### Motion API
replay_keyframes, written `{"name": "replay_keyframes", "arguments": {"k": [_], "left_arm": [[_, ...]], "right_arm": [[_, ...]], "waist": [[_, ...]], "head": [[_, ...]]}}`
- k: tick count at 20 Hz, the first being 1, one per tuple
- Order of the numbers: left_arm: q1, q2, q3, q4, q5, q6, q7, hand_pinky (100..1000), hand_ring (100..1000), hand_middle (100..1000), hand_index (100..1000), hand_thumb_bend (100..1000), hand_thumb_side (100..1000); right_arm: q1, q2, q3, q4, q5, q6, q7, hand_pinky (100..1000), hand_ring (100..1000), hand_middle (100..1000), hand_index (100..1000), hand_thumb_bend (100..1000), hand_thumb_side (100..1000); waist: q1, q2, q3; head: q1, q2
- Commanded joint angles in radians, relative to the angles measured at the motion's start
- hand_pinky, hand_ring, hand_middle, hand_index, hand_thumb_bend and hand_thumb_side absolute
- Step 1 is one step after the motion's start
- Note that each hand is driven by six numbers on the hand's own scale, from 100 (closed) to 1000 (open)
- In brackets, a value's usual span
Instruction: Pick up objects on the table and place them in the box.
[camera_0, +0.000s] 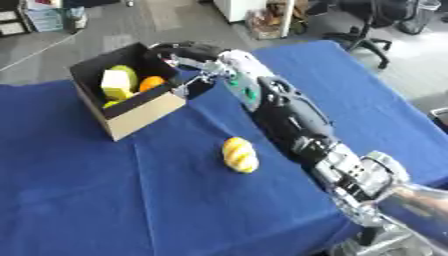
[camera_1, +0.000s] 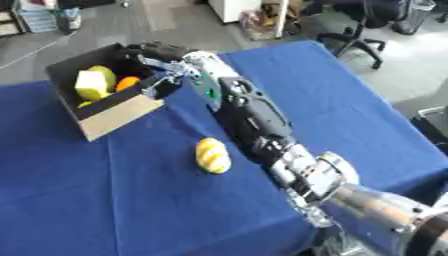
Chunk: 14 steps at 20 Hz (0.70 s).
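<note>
Reaching from lower right, right arm extends across blue table (camera_0: 79, 200) to cardboard box (camera_0: 140, 112). Right hand (camera_0: 188, 55) at box's far right rim; finger state: cannot tell. Box holds yellow block (camera_0: 114, 84), green item (camera_0: 129, 74), orange item (camera_0: 150, 82). Yellow bread (camera_0: 239, 154) on cloth, near box.

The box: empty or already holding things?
Holding things. The open box contains a pale yellow block, an orange item and a yellow-green one behind; the bread-like piece remains on the table.
</note>
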Motion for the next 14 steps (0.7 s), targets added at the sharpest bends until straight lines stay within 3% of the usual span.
{"name": "replay_keyframes", "arguments": {"k": [1, 7, 14], "left_arm": [[-0.008, 0.028, 0.011, -0.012, -0.007, -0.002, 0.007, 771, 622, 624, 806, 105, 624], [-0.01, 0.03, 0.011, -0.01, -0.012, -0.002, 0.007, 772, 622, 624, 806, 105, 627], [-0.01, 0.032, 0.013, -0.011, -0.013, -0.001, 0.007, 773, 623, 625, 807, 105, 628]], "right_arm": [[0.06, -0.119, 0.022, -0.153, -0.133, -0.004, 0.113, 939, 907, 945, 1000, 100, 128], [0.23, -0.227, 0.027, -0.265, -0.201, 0.011, 0.223, 941, 911, 933, 1000, 100, 150], [0.332, -0.247, 0.039, -0.245, -0.134, -0.008, 0.263, 942, 913, 916, 1000, 100, 169]], "waist": [[-0.018, -0.015, -0.007], [-0.026, -0.01, -0.014], [-0.025, -0.008, -0.011]], "head": [[0.012, 0.004], [0.014, 0.004], [0.006, 0.004]]}}
